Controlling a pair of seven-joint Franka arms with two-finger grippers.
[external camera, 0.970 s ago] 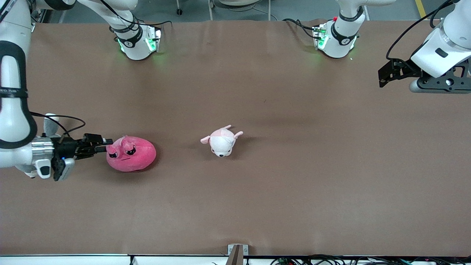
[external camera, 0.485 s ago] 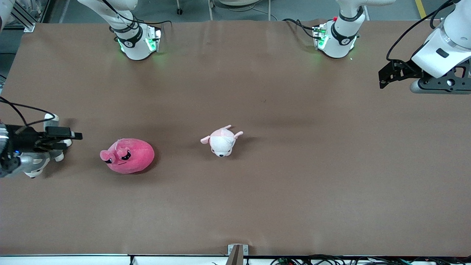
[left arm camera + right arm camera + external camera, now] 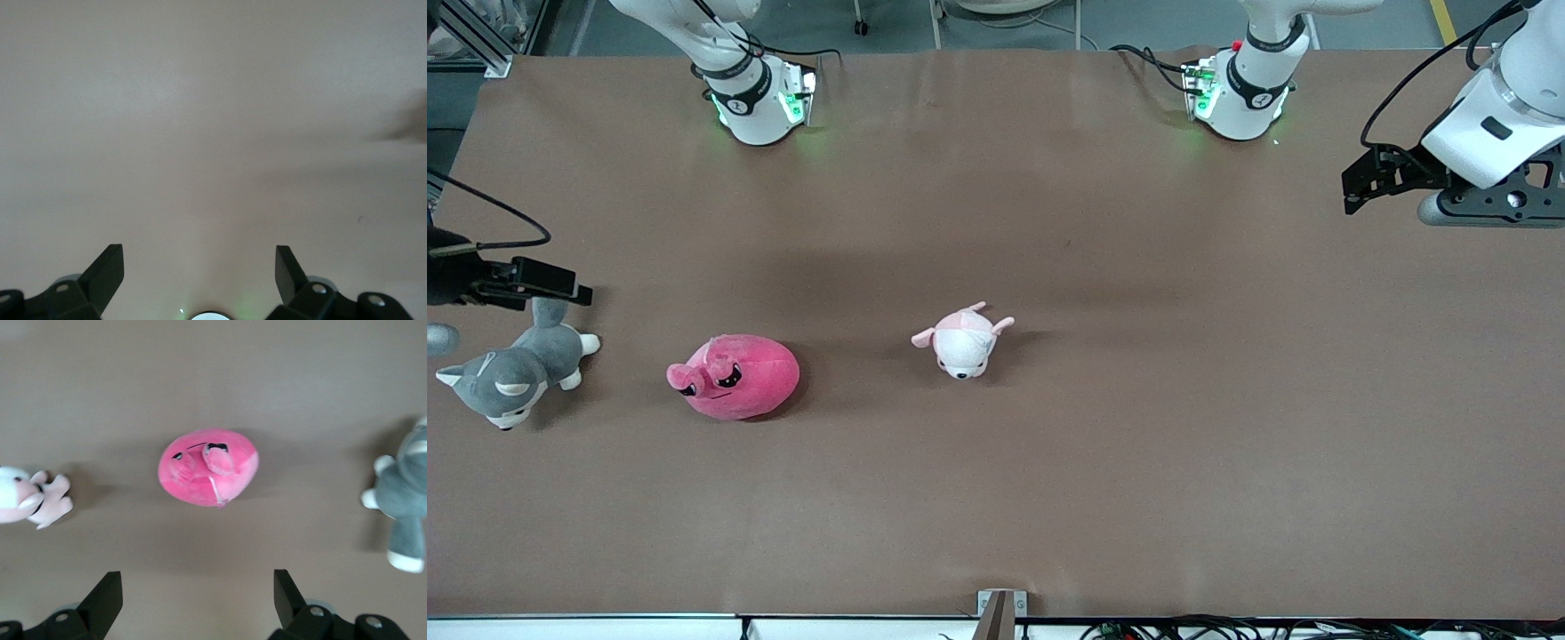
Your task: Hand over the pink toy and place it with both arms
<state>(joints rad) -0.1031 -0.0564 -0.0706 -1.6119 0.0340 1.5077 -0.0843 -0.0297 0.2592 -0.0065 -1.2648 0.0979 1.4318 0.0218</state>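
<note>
The pink toy (image 3: 734, 378) lies on the brown table (image 3: 1138, 444) toward the right arm's end, with nothing touching it. My right gripper (image 3: 569, 289) hangs open and empty over the table's edge at that end, above the grey plush dog's tail. In the right wrist view the pink toy (image 3: 208, 467) lies well clear of my right gripper (image 3: 198, 600). My left gripper (image 3: 1356, 187) waits open over the left arm's end of the table. The left wrist view shows only bare table between the open jaws of my left gripper (image 3: 199, 273).
A grey-and-white plush dog (image 3: 511, 378) lies beside the pink toy at the right arm's end, also seen as the dog (image 3: 403, 503). A small white-and-pale-pink plush animal (image 3: 962, 340) lies mid-table, also seen as the small plush (image 3: 30, 497).
My right gripper opened and let go of the pink toy, then drew back toward the right arm's end, uncovering the grey dog. The toy settled on the table. The left arm stayed put.
</note>
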